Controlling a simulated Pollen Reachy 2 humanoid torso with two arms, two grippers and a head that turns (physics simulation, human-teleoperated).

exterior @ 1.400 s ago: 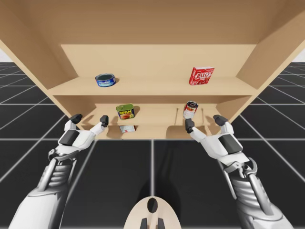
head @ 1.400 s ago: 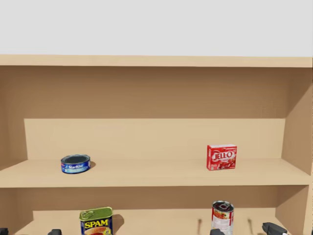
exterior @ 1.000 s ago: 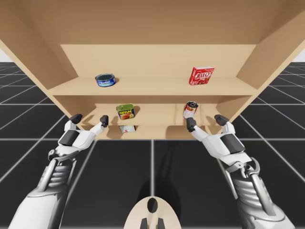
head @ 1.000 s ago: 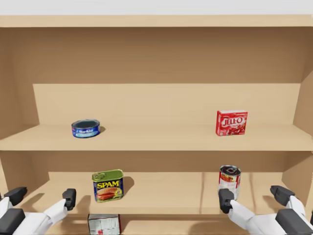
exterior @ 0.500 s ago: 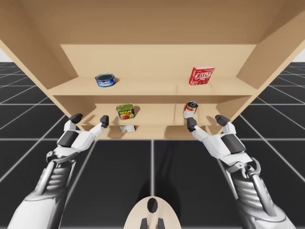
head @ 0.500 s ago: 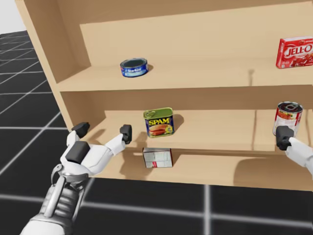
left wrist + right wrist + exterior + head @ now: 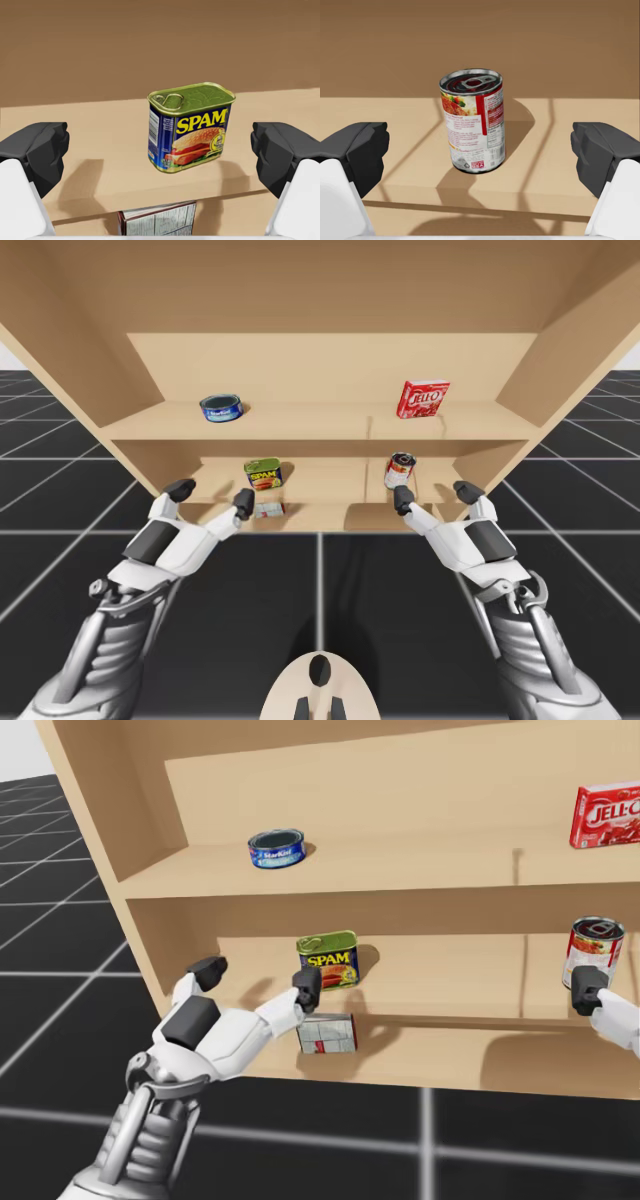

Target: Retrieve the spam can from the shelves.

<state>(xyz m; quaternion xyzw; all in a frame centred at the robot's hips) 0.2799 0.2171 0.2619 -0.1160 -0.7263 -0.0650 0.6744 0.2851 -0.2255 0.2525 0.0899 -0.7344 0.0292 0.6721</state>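
The big wooden shelves [image 7: 330,420] stand before the robot. Its left gripper [image 7: 212,496] and right gripper [image 7: 434,495] are both wide open, holding nothing. The green spam can [image 7: 190,127] sits on the middle shelf, just ahead of the left gripper. A red and white round can [image 7: 472,120] faces the right gripper.

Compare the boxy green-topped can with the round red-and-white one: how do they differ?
The green-topped can is boxy with rounded corners; the red-and-white can is a cylinder. The green-topped can's lid is green, the red-and-white can's silver. Both stand upright on one shelf, with pull-tab lids.
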